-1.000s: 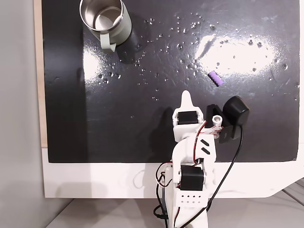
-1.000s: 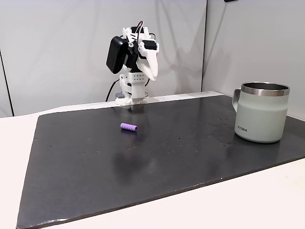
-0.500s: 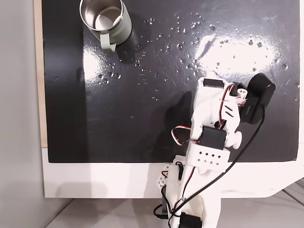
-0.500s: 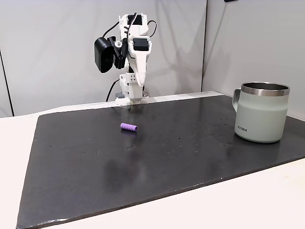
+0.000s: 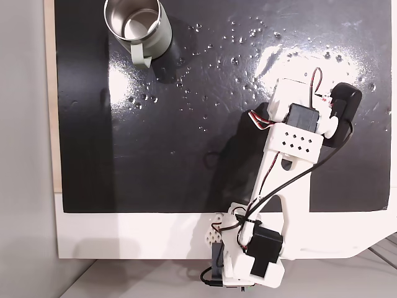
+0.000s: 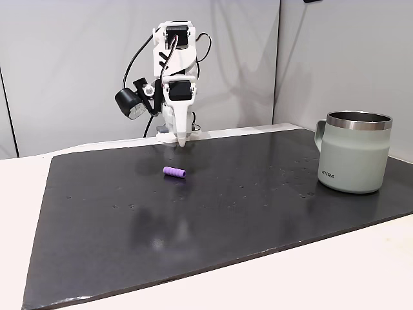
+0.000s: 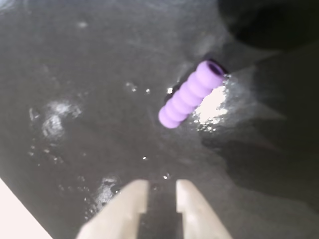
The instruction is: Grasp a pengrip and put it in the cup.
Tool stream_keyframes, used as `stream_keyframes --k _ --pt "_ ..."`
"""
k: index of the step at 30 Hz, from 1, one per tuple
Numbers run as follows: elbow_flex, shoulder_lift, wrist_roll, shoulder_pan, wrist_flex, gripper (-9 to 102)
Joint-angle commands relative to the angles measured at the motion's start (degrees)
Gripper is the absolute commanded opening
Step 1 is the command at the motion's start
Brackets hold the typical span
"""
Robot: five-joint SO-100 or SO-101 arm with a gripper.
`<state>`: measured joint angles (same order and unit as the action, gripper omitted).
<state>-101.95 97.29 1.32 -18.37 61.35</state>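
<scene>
Black, glossy mat (image 6: 258, 213) covers most of the table and carries everything of interest, its surface speckled with small droplets or specks. On it the white arm (image 5: 291, 155) reaches out over the right half as the top-down fixed view shows it, with the gripper (image 6: 183, 141) pointing straight down, clear of the surface. The cup (image 6: 356, 152) stands upright, well apart from the arm, in the far left corner of that top-down view (image 5: 138, 26), its steel interior empty. The pengrip (image 6: 174, 172) lies on its side on the mat, near the fingertips but not under them in the side-on fixed view; the wrist view puts it (image 7: 192, 93) ahead of the gripper (image 7: 162, 191) and slightly to the right, lying on a diagonal. Judged step: the approach, with the grasp not yet begun. The fingers (image 7: 133, 195) are close together with only a slim gap, holding nothing and touching nothing. The next move calls for spreading them, advancing over the pengrip, squaring to its axis, then descending.
</scene>
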Motion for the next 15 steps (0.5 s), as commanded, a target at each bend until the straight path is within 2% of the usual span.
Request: stream_keyframes --k 1,15 --pt "4.9 -1.9 -0.5 -0.5 1.8 15" --pt "9.1 -14.1 -1.4 -3.4 3.1 18"
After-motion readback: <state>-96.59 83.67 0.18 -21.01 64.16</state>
